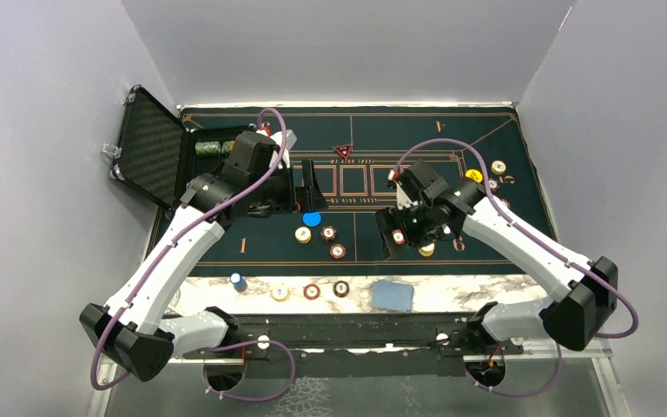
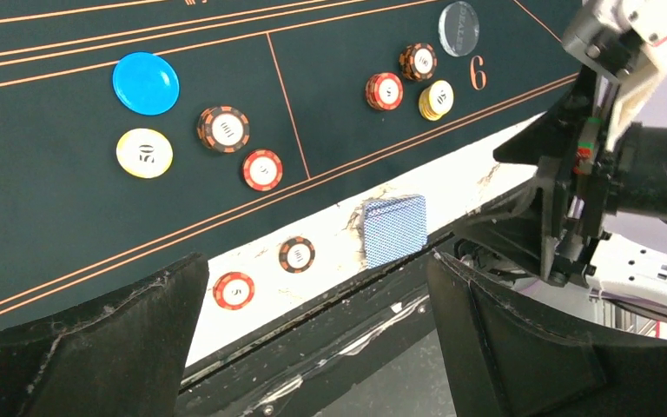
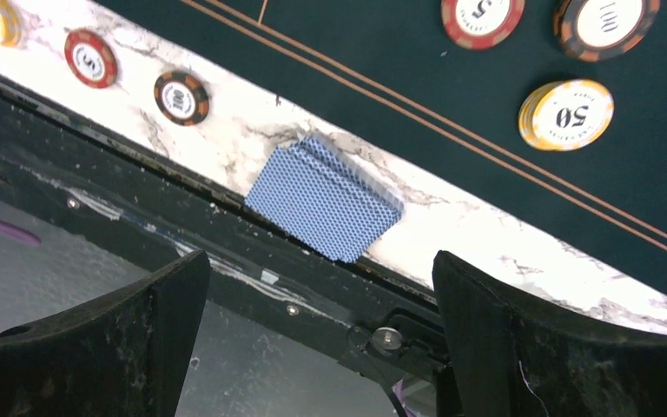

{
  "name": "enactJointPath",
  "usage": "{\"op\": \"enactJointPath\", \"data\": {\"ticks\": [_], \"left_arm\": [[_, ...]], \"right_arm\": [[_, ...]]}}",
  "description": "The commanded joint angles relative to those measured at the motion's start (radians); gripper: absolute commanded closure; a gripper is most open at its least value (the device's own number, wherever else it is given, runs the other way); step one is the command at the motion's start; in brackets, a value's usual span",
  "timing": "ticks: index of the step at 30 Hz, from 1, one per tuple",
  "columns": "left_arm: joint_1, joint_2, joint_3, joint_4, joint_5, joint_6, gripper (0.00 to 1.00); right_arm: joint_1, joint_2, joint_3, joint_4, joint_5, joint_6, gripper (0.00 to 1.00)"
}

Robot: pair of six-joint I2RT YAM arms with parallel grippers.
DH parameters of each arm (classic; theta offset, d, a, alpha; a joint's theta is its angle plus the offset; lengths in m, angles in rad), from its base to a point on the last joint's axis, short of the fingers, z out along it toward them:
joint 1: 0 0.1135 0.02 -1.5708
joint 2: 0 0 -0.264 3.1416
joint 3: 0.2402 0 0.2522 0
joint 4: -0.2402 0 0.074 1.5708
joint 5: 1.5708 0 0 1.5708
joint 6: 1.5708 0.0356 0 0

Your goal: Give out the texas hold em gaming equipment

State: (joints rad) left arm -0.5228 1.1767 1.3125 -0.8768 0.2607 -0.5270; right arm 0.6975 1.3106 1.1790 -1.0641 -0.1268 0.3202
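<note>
1. White walls close in a table carrying a green mat (image 1: pixel 452 130). From above, the left gripper (image 1: pixel 306 187) and right gripper (image 1: pixel 392 234) hang over the mat's middle, jaws wide and empty. Chips (image 1: pixel 328 233) lie by the mat's near edge. More sit on the marble strip (image 1: pixel 486 291) along the table's near edge, where the deck of cards (image 1: pixel 392 294) also lies. The chips look partly shared out and the cards undealt, so fetching the deck seems the step in hand.
2. Left wrist view: the left gripper (image 2: pixel 317 339) gapes with nothing between its fingers. A blue disc (image 2: pixel 146 83) lies on the mat, and the deck (image 2: pixel 393 230) sits on the strip.
3. Right wrist view: the right gripper (image 3: pixel 321 339) is spread and empty above the deck (image 3: pixel 326 207), whose near corner seems to overhang the strip. The next move calls for a square descent and a pinch across a thin, flat stack.
4. Hard to tell: the left arm covers much of the open case (image 1: pixel 152 143), the right arm hides a chip beneath it, and the frame's lower edge cuts off both pairs of fingers. The number of cards in the deck cannot be told.
</note>
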Motion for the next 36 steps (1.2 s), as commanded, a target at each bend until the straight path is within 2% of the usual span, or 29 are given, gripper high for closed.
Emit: {"op": "enactJointPath", "data": {"ticks": [1, 3, 6, 11, 14, 15, 17, 20, 23, 27, 36], "left_arm": [[0.006, -0.011, 0.001, 0.035, 0.051, 0.056, 0.01], [0.006, -0.003, 0.008, 0.028, 0.055, 0.066, 0.01], [0.006, 0.002, 0.029, 0.014, 0.050, 0.087, 0.01], [0.007, 0.004, 0.093, -0.014, -0.045, 0.119, 0.01], [0.010, -0.009, 0.118, -0.011, -0.103, 0.137, 0.01], [0.011, -0.011, 0.129, -0.015, -0.119, 0.147, 0.01], [0.016, -0.023, 0.146, -0.019, -0.156, 0.163, 0.01], [0.021, -0.035, 0.155, -0.021, -0.178, 0.183, 0.01], [0.021, -0.033, 0.153, -0.021, -0.175, 0.194, 0.01], [0.022, -0.023, 0.157, -0.016, -0.168, 0.197, 0.01], [0.023, -0.015, 0.157, -0.012, -0.166, 0.187, 0.01]], "right_arm": [[0.003, 0.096, 0.070, -0.012, 0.077, 0.010, 0.00], [0.003, 0.141, 0.100, 0.000, 0.065, 0.006, 0.00], [0.008, 0.185, 0.119, 0.037, -0.018, -0.084, 0.01], [0.171, 0.215, 0.083, 0.035, 0.094, -0.241, 0.01], [0.255, 0.219, 0.040, 0.091, 0.091, -0.353, 0.01], [0.260, 0.221, 0.030, 0.097, 0.047, -0.403, 0.01], [0.262, 0.208, -0.005, 0.108, -0.029, -0.505, 0.01], [0.264, 0.158, -0.106, 0.110, 0.016, -0.618, 0.01], [0.282, 0.069, -0.227, 0.147, -0.057, -0.752, 0.00], [0.291, 0.009, -0.253, 0.173, -0.063, -0.796, 0.00], [0.293, 0.077, -0.267, 0.226, -0.064, -0.835, 0.00]]}}
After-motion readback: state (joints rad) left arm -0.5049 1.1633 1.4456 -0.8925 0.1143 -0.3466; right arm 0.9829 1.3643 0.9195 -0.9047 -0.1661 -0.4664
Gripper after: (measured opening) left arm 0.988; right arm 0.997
